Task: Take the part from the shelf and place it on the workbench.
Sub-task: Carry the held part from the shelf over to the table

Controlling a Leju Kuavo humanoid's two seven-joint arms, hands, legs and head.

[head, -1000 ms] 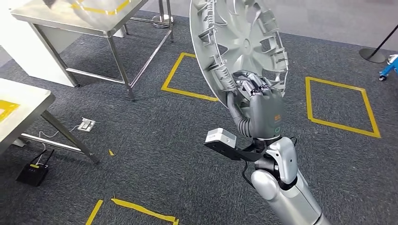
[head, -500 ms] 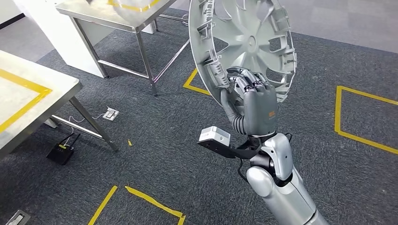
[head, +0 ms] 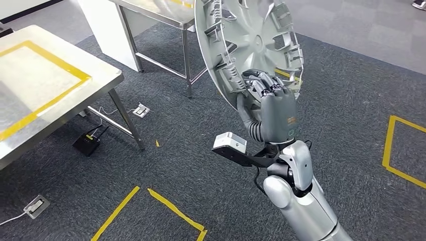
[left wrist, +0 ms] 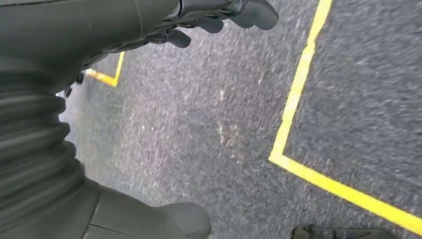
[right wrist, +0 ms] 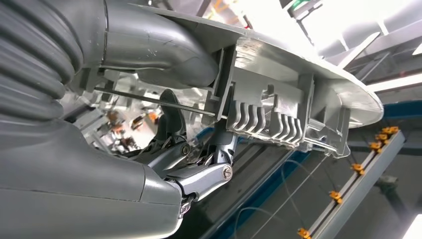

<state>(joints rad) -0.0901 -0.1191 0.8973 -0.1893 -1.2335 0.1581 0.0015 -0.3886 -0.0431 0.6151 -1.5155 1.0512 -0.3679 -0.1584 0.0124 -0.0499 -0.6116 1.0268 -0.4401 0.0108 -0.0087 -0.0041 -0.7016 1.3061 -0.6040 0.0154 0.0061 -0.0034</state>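
Up in the centre, the right hand [head: 274, 108] grips the grey wheel cover [head: 246, 47] by its lower rim, holding it upright above the carpet, right of the steel workbench [head: 55, 95], while the left hand [left wrist: 114, 45] hangs with fingers spread, holding nothing.

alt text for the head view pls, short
The right robot hand holds a silver wheel cover upright by its lower rim, above dark carpet marked with yellow tape. A steel workbench with a yellow taped rectangle on top stands at left.
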